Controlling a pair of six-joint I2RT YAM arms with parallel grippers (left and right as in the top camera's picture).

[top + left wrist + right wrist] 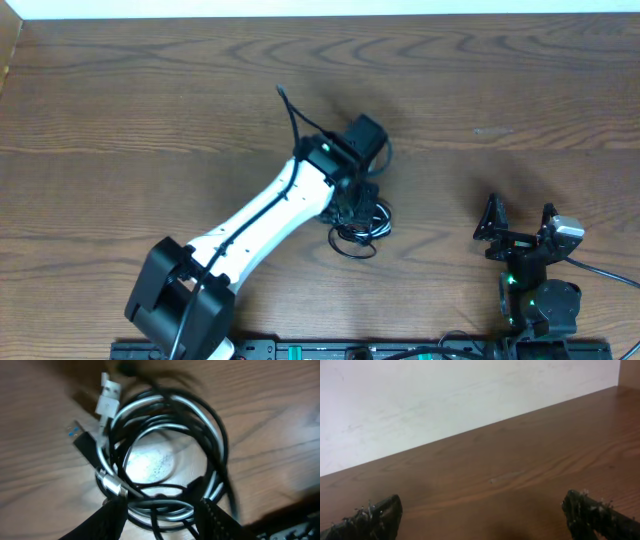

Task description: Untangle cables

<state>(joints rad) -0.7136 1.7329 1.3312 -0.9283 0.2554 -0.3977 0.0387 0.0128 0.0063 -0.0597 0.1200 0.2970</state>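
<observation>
Our left gripper (161, 521) hangs right over the bundle, fingers apart and clamped on nothing. The near arc of the coil runs crosswise through the gap between them. The cables (218, 440) lie wound in one tight round loop, so there is no long axis to line up with. They reach from the fingertips towards the far side. The white cord's plug (108, 399) and a black plug (83, 443) stick out at the far left of the loop. The heap sits mid-worktop (150, 100), under our left wrist. Our right gripper (520, 212) stands wide apart and empty, well off to the right, so we judge the left arm better placed.
</observation>
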